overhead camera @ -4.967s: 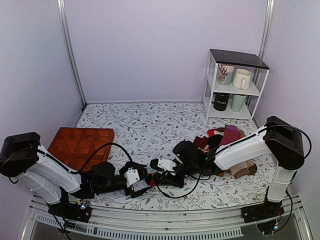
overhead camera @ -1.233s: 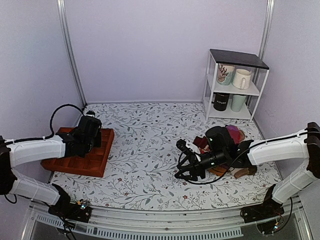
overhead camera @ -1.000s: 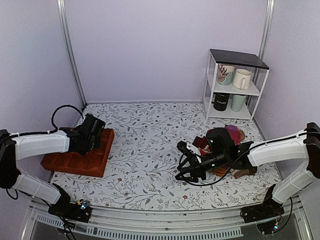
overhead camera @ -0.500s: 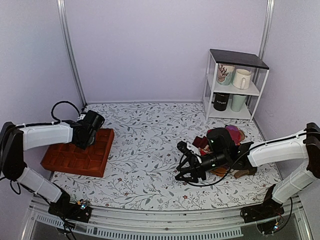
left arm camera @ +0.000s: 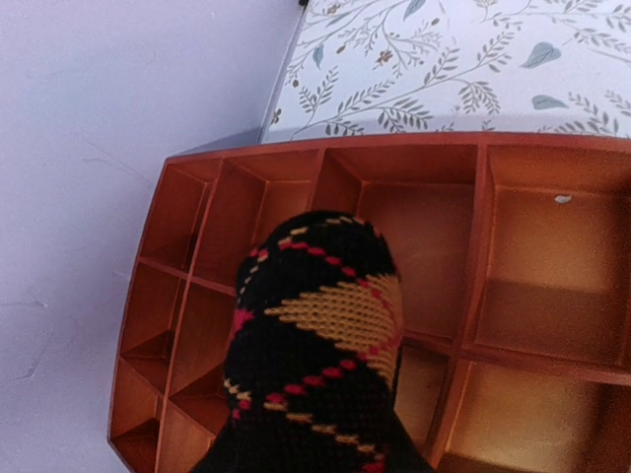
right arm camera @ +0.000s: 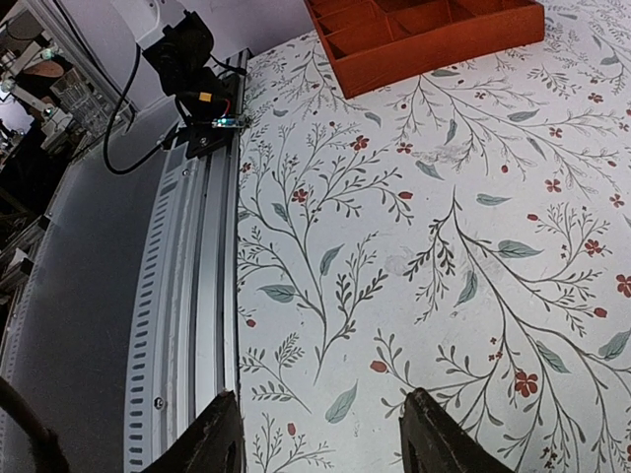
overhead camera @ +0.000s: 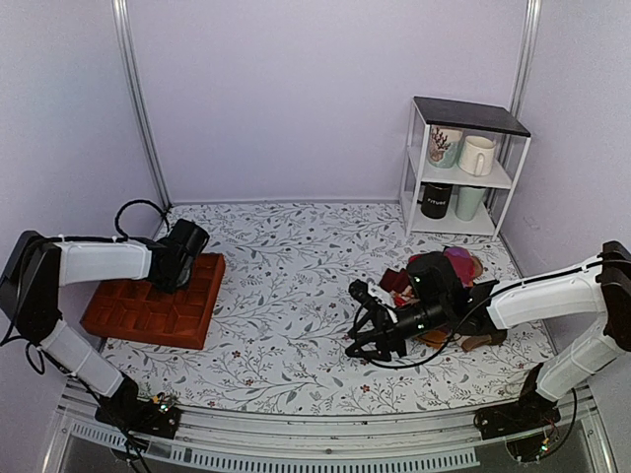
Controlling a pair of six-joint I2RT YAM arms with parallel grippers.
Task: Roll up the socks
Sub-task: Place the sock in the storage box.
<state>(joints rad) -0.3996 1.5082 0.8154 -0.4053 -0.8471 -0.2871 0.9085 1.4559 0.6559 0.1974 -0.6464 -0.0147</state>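
The socks (left arm camera: 315, 345), black with red and orange diamonds, are rolled into a bundle that fills the lower middle of the left wrist view. My left gripper (overhead camera: 181, 260) is shut on the bundle, and the knit hides its fingers. The roll hangs just above the compartments of an orange wooden tray (left arm camera: 552, 256) at the table's left. My right gripper (right arm camera: 320, 443) stands open over the bare flowered tablecloth with nothing between its fingers; in the top view the right gripper (overhead camera: 361, 321) is right of centre.
A heap of other socks (overhead camera: 449, 268), maroon, purple and tan, lies behind the right arm. A white shelf (overhead camera: 463, 168) with mugs stands at the back right. The metal rail (right arm camera: 187, 296) of the table's near edge runs close to the right gripper.
Five seconds ago both grippers met at the front centre. In the last second the left gripper carried the roll a little farther back over the tray; the right gripper barely moved.
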